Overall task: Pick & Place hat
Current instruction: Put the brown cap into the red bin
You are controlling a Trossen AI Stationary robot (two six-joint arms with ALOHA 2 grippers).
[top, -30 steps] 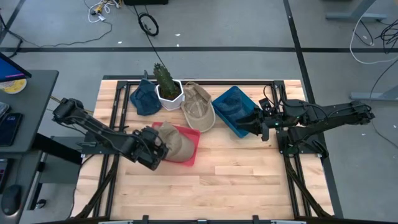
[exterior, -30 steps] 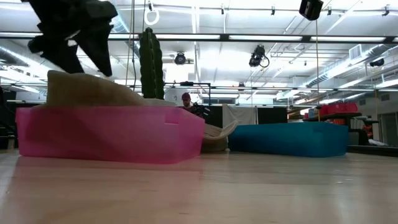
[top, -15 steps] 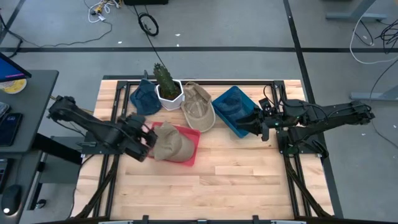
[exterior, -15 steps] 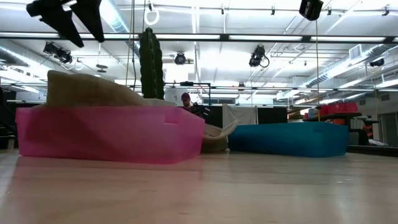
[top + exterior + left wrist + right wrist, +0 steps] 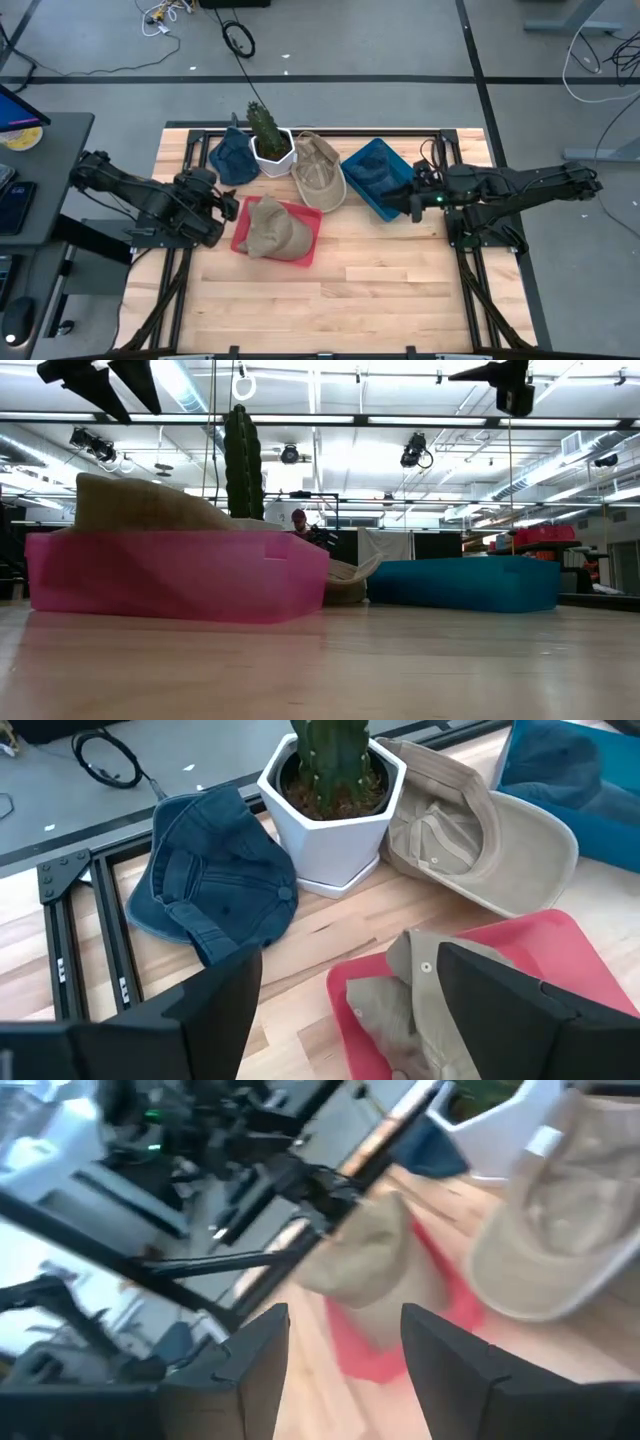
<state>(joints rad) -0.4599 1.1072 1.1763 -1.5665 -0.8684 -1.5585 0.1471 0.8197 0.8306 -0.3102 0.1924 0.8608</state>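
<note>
High view: lying in the pink tray (image 5: 305,240), one crumpled tan hat (image 5: 270,230); resting in the blue tray (image 5: 362,158), one blue hat (image 5: 378,176). Sitting loose on the wooden table (image 5: 390,290), two more hats: a dark blue hat (image 5: 232,160) just beside the white pot (image 5: 272,152) holding a cactus (image 5: 263,122), and an upturned beige hat (image 5: 320,172) between pot and blue tray. Totalling four hats, two trays, one pot. Hovering just beside the pink tray, the left gripper (image 5: 222,212), fingers spread and holding nothing; hovering at the blue tray's outer edge, the right gripper (image 5: 412,195), fingers likewise parted and empty.

Low view: showing the tan hat heaped above the pink tray's rim, the cactus rising behind, the blue tray farther along.

Left wrist view: looking past widely spread fingers (image 5: 520,1010) at dark blue hat, pot, beige hat, and the tan hat in its pink tray.

Right wrist view: blurring heavily, with fingers (image 5: 450,1360) apart.
</note>
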